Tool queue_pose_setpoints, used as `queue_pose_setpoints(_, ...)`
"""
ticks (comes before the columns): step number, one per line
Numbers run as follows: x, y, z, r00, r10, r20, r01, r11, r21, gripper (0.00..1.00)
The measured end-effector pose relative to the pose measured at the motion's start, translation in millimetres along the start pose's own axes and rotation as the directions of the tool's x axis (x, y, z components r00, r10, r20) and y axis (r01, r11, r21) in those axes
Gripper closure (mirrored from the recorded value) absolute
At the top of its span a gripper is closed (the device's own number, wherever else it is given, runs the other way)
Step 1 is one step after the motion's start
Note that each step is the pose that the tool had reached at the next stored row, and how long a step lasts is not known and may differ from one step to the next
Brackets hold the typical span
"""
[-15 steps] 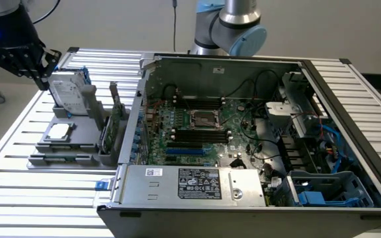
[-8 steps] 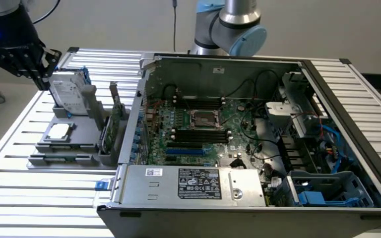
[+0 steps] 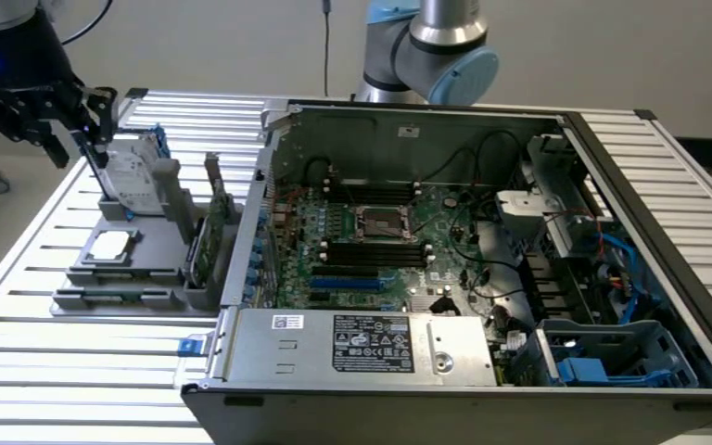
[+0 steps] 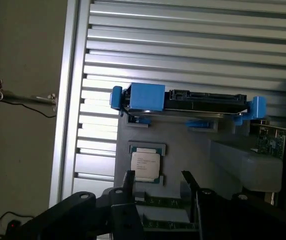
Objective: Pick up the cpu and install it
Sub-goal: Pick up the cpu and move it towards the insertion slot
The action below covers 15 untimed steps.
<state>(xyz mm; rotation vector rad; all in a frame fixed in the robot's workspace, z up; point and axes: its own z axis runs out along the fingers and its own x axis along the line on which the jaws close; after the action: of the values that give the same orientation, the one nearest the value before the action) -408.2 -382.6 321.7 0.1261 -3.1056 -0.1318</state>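
Observation:
The cpu [image 3: 110,245], a small flat square chip with a pale metal top, lies in a recess of the grey holder [image 3: 90,273] at the exterior view's left. The wrist view looks down on the cpu [image 4: 145,165], just beyond the fingertips. My gripper [image 3: 74,153] hangs in the air above the holder, near the upright hard drive [image 3: 133,171]. From the wrist, the gripper [image 4: 159,182] is open with nothing between its two dark fingers. The motherboard socket [image 3: 378,222] sits in the middle of the open computer case [image 3: 541,120].
The hard drive [image 4: 183,102], with its blue frame, stands on edge in the holder beyond the cpu. Green circuit cards [image 3: 214,232] stand upright between holder and case. The slatted metal table [image 3: 59,362] carries everything. Its edge [image 4: 65,100] runs close beside the holder.

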Motion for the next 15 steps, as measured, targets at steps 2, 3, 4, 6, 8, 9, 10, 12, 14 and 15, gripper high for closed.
queue_pose_setpoints(2, -0.1, -0.1, 1.1, 1.0, 0.0, -0.0002, 0.0, 1.0, -0.0001, 0.47)
queue_pose_setpoints(3, 0.0, -0.2, 2.7, 1.0, 0.0, -0.0002, 0.0, 1.0, -0.0001, 0.41)
queue_pose_setpoints(4, -0.1, -0.4, 4.5, 1.0, 0.001, -0.0002, -0.001, 1.0, 0.0, 0.41)
queue_pose_setpoints(6, -0.2, -0.6, 8.1, 1.0, 0.005, 0.0001, -0.005, 1.0, -0.0001, 0.35)
queue_pose_setpoints(8, 0.3, -0.7, 11.7, 0.9999, 0.014, 0.0009, -0.014, 0.9999, -0.0003, 0.35)
queue_pose_setpoints(9, 0.5, -0.6, 13.6, 0.9998, 0.02, 0.0015, -0.02, 0.9998, -0.0006, 0.35)
queue_pose_setpoints(10, 0.8, -0.5, 15.5, 0.9996, 0.027, 0.0021, -0.027, 0.9996, -0.0006, 0.35)
queue_pose_setpoints(12, 1.3, -0.4, 19.2, 0.9992, 0.041, 0.0032, -0.041, 0.9992, -0.0007, 0.35)
queue_pose_setpoints(14, 1.8, -0.5, 22.8, 0.9986, 0.053, 0.0043, -0.053, 0.9986, -0.0009, 0.35)
queue_pose_setpoints(15, 2.1, -0.6, 24.6, 0.9983, 0.058, 0.0047, -0.058, 0.9983, -0.0011, 0.35)
